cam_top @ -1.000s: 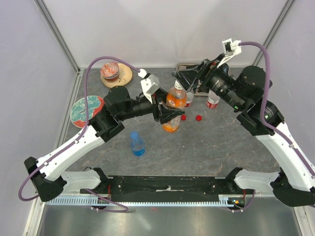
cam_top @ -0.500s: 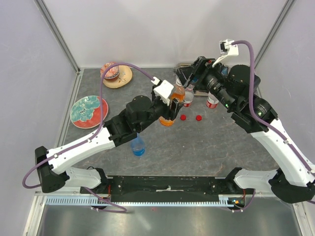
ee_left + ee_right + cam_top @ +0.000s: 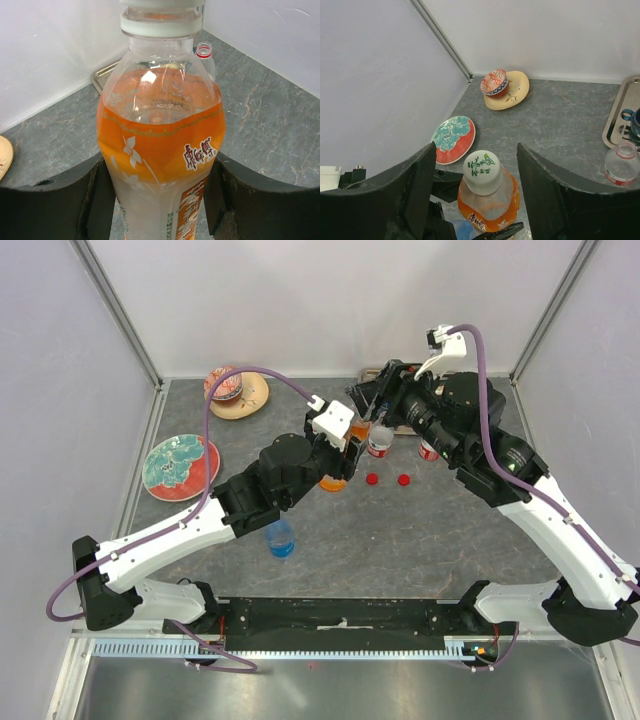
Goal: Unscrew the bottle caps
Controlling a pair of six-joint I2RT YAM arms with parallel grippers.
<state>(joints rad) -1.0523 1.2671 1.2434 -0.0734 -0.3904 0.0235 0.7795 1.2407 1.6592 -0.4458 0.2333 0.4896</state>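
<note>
My left gripper (image 3: pixel 338 465) (image 3: pixel 160 175) is shut on the body of the orange-liquid bottle (image 3: pixel 333 482) (image 3: pixel 160 140) and holds it upright. Its white cap (image 3: pixel 162 20) (image 3: pixel 482 171) is on. My right gripper (image 3: pixel 365 408) (image 3: pixel 476 147) is open just above it, with one finger on each side of the cap and neither touching it. Two red caps (image 3: pixel 371 479) (image 3: pixel 403 479) lie on the table. Two clear, uncapped red-label bottles (image 3: pixel 379 443) (image 3: pixel 430 448) stand behind them. The blue-tinted bottle (image 3: pixel 280 538) stands nearer, partly under my left arm.
A metal tray (image 3: pixel 385 374) (image 3: pixel 615 115) with a blue cup (image 3: pixel 632 120) sits at the back. A red and teal plate (image 3: pixel 178 466) (image 3: pixel 452 139) lies at the left. A patterned bowl (image 3: pixel 225 385) on a beige plate (image 3: pixel 250 398) sits at the back left.
My left arm has turned the orange bottle upright and carried it slightly back. My right gripper has moved down until it straddles the white cap.
</note>
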